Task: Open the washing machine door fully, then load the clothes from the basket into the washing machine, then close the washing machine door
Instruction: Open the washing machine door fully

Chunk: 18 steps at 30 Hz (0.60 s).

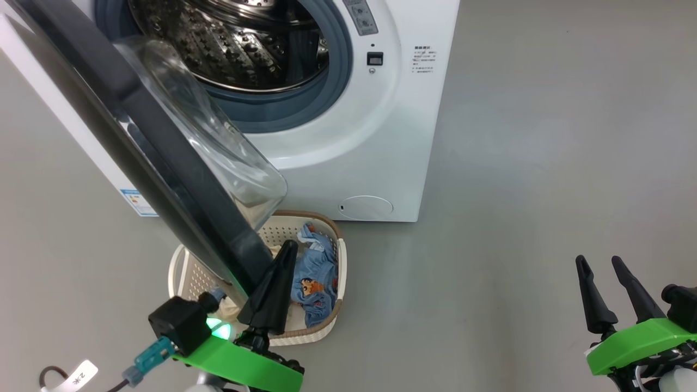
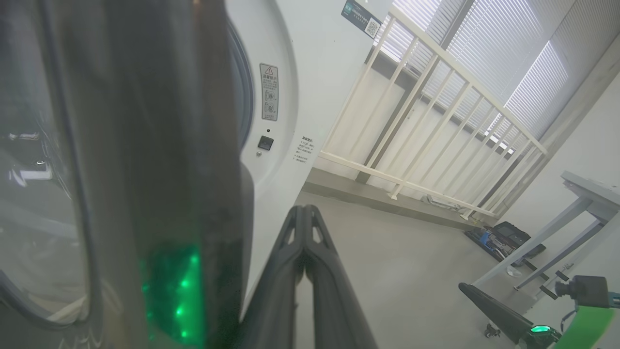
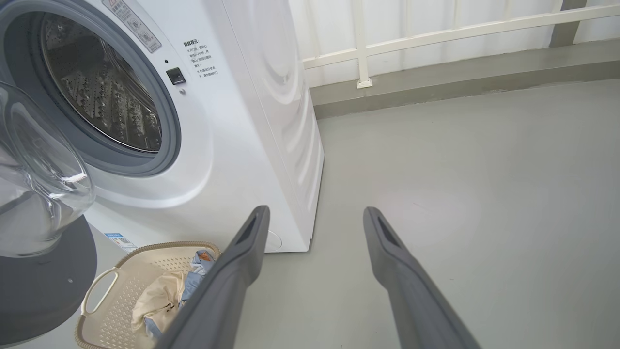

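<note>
A white tag [image 1: 76, 377] low at the head view's left reads "2" and then a star-like mark. On the washing machine [image 1: 354, 136], I see a grey warning label [image 2: 269, 92] with a triangle sign by the drum opening's right edge. A block of print [image 1: 422, 60] near the front's right edge, a QR-code sticker [image 2: 361, 18] higher up and a blue label [image 1: 136, 201] at the left side's lower corner are all too small to read.
</note>
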Tool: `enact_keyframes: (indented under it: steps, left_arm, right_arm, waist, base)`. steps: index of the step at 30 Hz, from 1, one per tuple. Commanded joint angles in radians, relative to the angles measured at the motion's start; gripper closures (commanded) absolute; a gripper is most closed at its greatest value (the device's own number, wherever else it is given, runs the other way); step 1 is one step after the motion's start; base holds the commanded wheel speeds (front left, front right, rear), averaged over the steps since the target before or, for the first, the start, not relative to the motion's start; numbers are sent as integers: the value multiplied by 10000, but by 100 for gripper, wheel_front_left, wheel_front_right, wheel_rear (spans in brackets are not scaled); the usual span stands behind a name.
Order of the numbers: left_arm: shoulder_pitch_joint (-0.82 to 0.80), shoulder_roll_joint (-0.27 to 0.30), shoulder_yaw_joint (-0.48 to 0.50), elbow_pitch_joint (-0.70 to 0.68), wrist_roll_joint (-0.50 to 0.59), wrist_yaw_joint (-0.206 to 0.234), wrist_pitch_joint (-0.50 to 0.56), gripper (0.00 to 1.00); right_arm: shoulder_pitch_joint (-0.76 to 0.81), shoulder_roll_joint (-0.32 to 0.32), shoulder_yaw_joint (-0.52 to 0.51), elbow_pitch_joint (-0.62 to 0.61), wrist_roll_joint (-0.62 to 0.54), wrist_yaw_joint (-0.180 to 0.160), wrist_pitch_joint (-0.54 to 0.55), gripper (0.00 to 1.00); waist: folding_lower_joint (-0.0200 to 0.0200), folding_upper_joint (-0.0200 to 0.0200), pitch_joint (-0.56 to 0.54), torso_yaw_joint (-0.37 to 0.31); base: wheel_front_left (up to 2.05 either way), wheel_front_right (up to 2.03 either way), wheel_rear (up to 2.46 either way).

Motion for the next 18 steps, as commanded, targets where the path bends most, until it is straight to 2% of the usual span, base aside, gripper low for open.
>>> enact_keyframes:
  steps: [1, 18]
  left_arm:
    - [-92, 297, 651, -86, -77, 106, -120, 100]
    - [344, 562, 770, -293, -79, 268, -128, 100]
  right_arm:
    - [77, -188, 203, -274, -49, 14, -122, 0]
    - [85, -269, 321, -375, -64, 14, -122, 0]
  waist:
    - [0, 0, -38, 52]
    - [0, 0, -86, 684]
  base:
    - [0, 0, 0]
    - [0, 0, 0]
